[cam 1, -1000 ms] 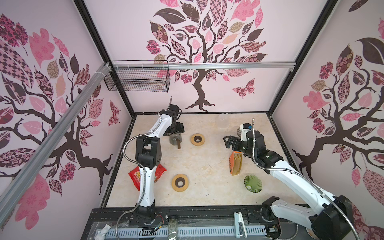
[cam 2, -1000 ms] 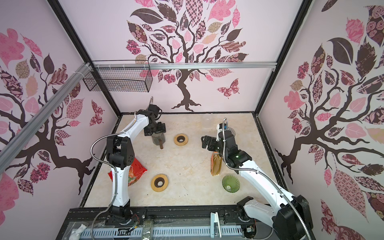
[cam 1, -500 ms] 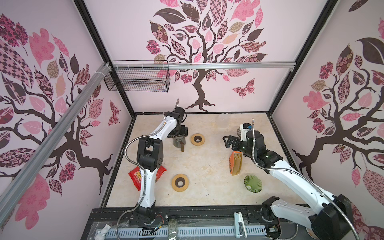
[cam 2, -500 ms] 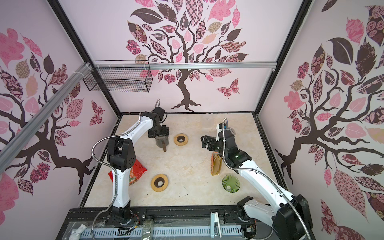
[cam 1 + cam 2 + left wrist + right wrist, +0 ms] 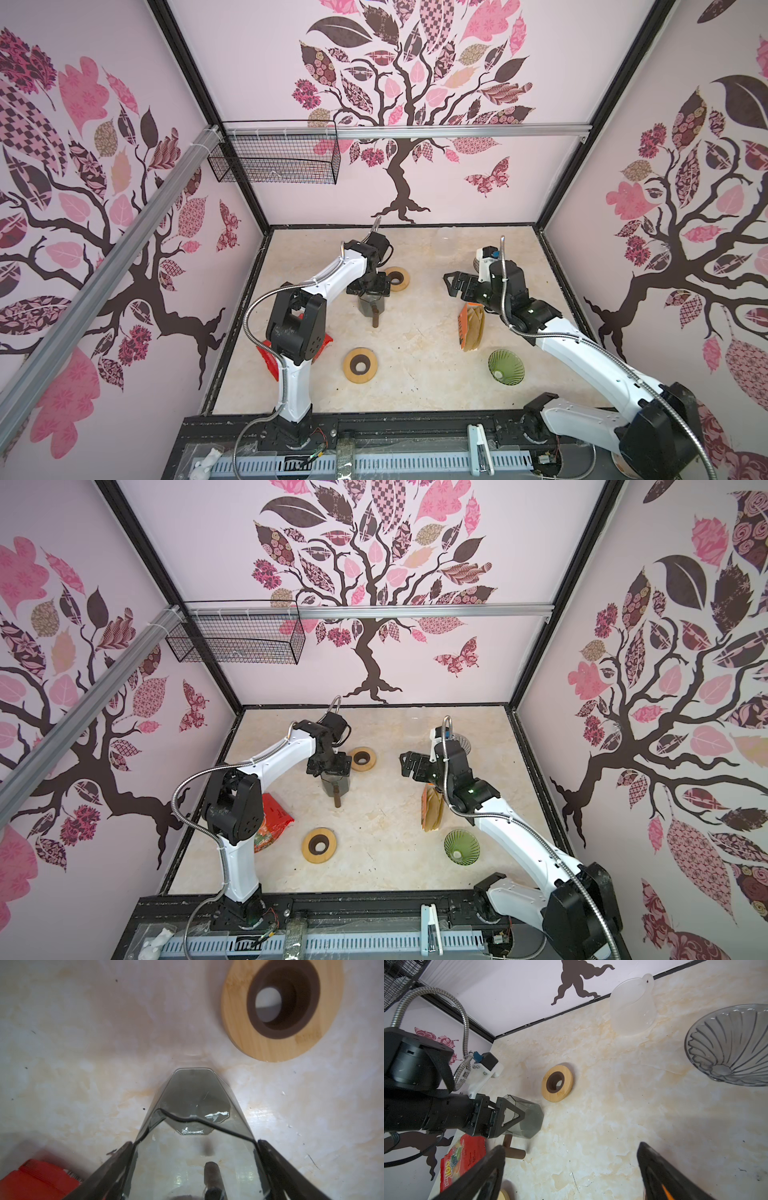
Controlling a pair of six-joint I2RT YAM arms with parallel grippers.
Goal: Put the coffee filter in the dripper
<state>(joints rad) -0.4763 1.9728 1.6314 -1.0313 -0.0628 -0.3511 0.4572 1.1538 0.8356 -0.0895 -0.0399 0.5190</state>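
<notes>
On the counter (image 5: 415,340), right half: pack of brown paper filters (image 5: 471,328) in an orange sleeve, long axis running from the back wall toward the front rail. Just behind its far end hover the right fingers (image 5: 457,286), spread wide and empty, pointing toward the middle. The right arm is much the nearer, and would likely have to turn back and down to reach the pack.

Just in front of the pack, apart from it: green dripper (image 5: 505,368), mouth up, with nothing lying between the two. Behind the right arm: ribbed grey dripper (image 5: 729,1045) and clear jug (image 5: 632,1005). Which dripper is meant cannot be told.

Left half: the left fingers (image 5: 369,289) sit wide on either side of a smoky cup (image 5: 371,307) with a wooden handle; whether they press it cannot be told. Beside the cup, wooden ring (image 5: 397,278); nearer the front, second wooden ring (image 5: 360,365); by the left arm, red snack bag (image 5: 272,818).
</notes>
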